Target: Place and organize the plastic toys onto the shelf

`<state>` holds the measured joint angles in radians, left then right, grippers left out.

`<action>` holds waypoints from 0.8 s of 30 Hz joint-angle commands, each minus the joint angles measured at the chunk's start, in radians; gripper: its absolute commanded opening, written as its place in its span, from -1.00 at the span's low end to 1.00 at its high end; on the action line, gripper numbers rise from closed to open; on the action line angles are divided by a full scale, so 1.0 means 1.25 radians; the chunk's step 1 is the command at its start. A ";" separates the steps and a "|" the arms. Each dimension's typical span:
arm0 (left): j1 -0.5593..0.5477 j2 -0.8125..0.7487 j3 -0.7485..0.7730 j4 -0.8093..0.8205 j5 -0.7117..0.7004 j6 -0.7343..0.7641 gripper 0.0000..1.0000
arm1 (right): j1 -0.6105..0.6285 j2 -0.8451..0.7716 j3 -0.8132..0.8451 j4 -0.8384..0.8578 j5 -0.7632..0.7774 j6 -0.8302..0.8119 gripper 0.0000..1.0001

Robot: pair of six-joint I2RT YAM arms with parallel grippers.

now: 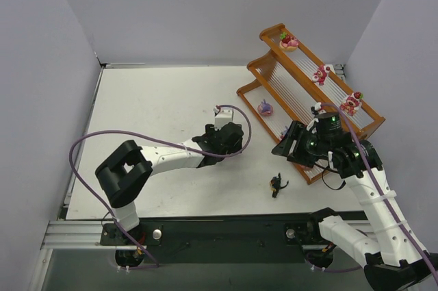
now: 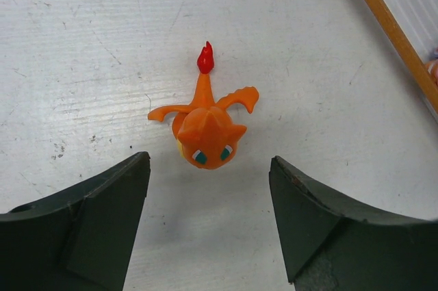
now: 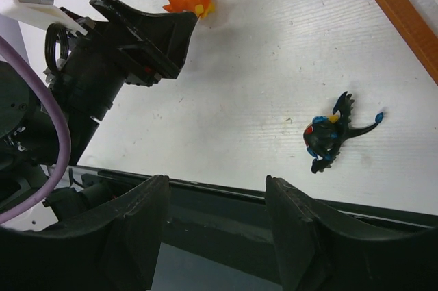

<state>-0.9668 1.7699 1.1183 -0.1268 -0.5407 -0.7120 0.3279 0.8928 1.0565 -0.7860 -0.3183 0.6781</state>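
Note:
The orange winged toy (image 2: 209, 127) lies on the white table just ahead of my open left gripper (image 2: 209, 164), centred between the fingertips and not touched. It also shows in the right wrist view (image 3: 191, 2). In the top view it is hidden under the left gripper (image 1: 229, 139). The black winged toy (image 1: 276, 185) lies on the table near the front, ahead of my open, empty right gripper (image 3: 215, 185), and shows there too (image 3: 328, 137). The orange-brown shelf (image 1: 254, 66) holds three pink-red toys (image 1: 320, 74) on its top tier and a purple one (image 1: 265, 108) lower down.
The right gripper (image 1: 291, 144) hangs in front of the shelf's near end, hiding part of it. The shelf's rim shows at the right in the left wrist view (image 2: 390, 27). Grey walls close in the table on three sides. A black rail (image 1: 226, 229) runs along the front edge.

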 commanded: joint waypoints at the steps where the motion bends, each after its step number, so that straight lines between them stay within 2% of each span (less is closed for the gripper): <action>1: 0.000 0.014 0.015 0.024 -0.042 -0.022 0.52 | -0.002 -0.009 0.002 -0.036 0.009 -0.006 0.17; 4: 0.002 0.026 0.016 0.045 -0.045 -0.016 0.43 | -0.003 -0.009 0.003 -0.040 0.010 -0.007 0.16; 13: 0.006 0.065 0.036 0.076 -0.053 0.003 0.37 | -0.006 -0.005 0.017 -0.055 0.013 -0.010 0.15; 17: 0.013 0.071 0.032 0.116 -0.050 0.021 0.26 | -0.006 -0.003 0.021 -0.058 0.014 -0.011 0.14; 24: 0.015 0.082 0.036 0.140 -0.045 0.048 0.24 | -0.007 0.001 0.021 -0.060 0.018 -0.014 0.14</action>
<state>-0.9539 1.8576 1.1191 -0.0147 -0.5793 -0.6823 0.3267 0.8928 1.0565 -0.8211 -0.3099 0.6716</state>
